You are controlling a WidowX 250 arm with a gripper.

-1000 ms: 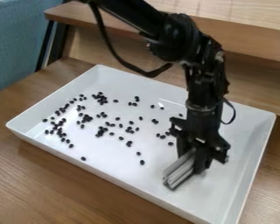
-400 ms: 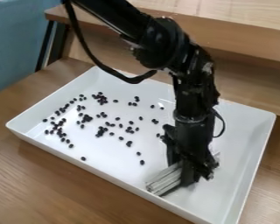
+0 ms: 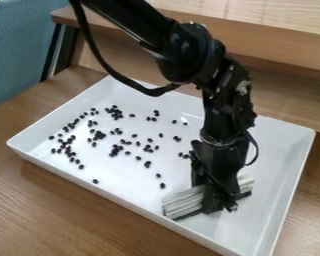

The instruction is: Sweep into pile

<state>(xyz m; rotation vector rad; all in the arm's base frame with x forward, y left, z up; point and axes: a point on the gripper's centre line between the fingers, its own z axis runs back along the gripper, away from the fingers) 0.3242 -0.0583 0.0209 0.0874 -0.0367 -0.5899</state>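
The dark beans (image 3: 98, 135) lie scattered over the left and centre of the white tray (image 3: 122, 175), densest toward the left of the frame; one stray sits near the lower-left wall. No single pile is formed. The light, ribbed sweeping bar (image 3: 184, 201) lies at a slant in the lower right of the tray, low at its floor, its left end near the lower wall. The gripper (image 3: 219, 201) is closed on the bar around its middle, and both ends project past the grip. Probable faults: if the bar rides above the floor, beans may pass under it; if its angle is wrong, they may slip around the ends; a fast stroke may scatter the small, round pieces. Off-centre contact could twist the bar in the grip. Clearances: the lower wall is the nearest limit, and a stroke toward it may jam the bar's left end. Bare floor extends right of the bar to the right wall. The raised wooden ledge (image 3: 276, 45) stands behind the tray, and the wooden table (image 3: 56, 215) extends below it in the frame.
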